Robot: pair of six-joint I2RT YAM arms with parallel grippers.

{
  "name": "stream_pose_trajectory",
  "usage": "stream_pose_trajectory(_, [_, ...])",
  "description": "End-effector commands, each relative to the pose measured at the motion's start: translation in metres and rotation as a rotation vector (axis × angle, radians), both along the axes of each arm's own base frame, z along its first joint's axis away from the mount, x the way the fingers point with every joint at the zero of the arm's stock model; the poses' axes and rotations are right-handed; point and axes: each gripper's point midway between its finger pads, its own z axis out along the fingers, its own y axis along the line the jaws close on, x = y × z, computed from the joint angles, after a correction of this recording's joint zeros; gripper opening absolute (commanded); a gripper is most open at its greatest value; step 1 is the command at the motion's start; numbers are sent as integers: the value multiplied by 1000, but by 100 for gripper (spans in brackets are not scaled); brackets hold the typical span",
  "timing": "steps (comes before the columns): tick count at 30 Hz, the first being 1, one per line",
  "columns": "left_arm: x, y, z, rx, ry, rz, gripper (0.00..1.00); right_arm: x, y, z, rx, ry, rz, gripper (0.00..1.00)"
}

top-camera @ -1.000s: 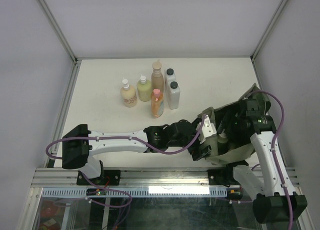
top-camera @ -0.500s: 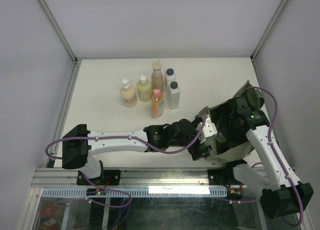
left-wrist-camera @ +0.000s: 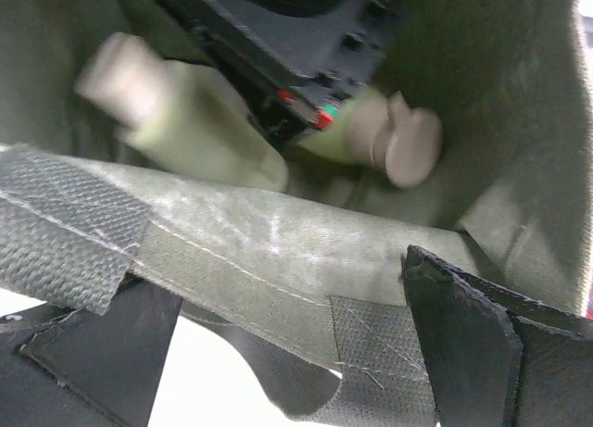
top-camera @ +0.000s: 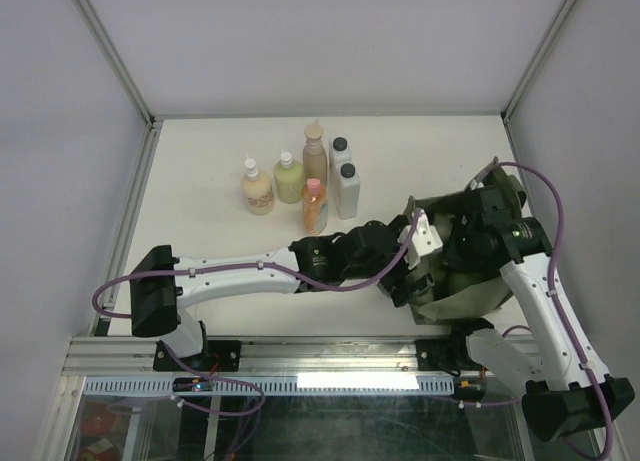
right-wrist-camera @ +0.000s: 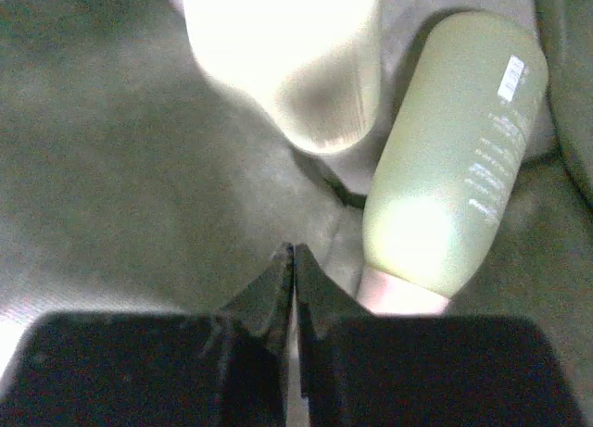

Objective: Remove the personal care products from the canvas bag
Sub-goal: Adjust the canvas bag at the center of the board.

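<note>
The olive canvas bag lies at the right front of the table, mouth facing up. Its stitched rim runs between the wide-apart fingers of my left gripper, which is open. My right gripper is deep inside the bag, shut with nothing visible between its tips. Just ahead of it lie two personal care products: a pale bottle and a yellow-green bottle. The left wrist view shows the same pair beside the right arm's black body. Several more bottles stand on the table behind.
The standing bottles form a cluster at the table's back centre, left of the bag. The two white ones with black caps are nearest it. The left arm stretches across the front of the table. Frame posts and walls close in both sides.
The right gripper has closed inside the bag. The left gripper has moved back along the bag's rim and opened a little wider. The bag's mouth has shifted with it.
</note>
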Motion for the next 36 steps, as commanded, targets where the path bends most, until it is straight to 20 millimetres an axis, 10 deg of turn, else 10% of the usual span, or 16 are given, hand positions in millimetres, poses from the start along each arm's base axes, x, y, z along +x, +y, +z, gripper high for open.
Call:
stream_pose_trajectory(1, [36, 2, 64, -156, 35, 96, 99, 17, 5, 33, 29, -137, 25, 0])
stream_pose_trajectory(9, [62, 19, 123, -325, 37, 120, 99, 22, 6, 45, 33, -182, 41, 0])
stream_pose_trajectory(15, [48, -5, 75, -292, 200, 64, 99, 19, 7, 48, 70, -238, 6, 0])
stream_pose_trajectory(27, [31, -19, -18, -50, 237, -32, 99, 29, -9, 40, 113, -419, -250, 71])
stream_pose_trajectory(36, [14, -6, -54, 50, 224, -78, 99, 63, -39, 50, -7, -567, -398, 85])
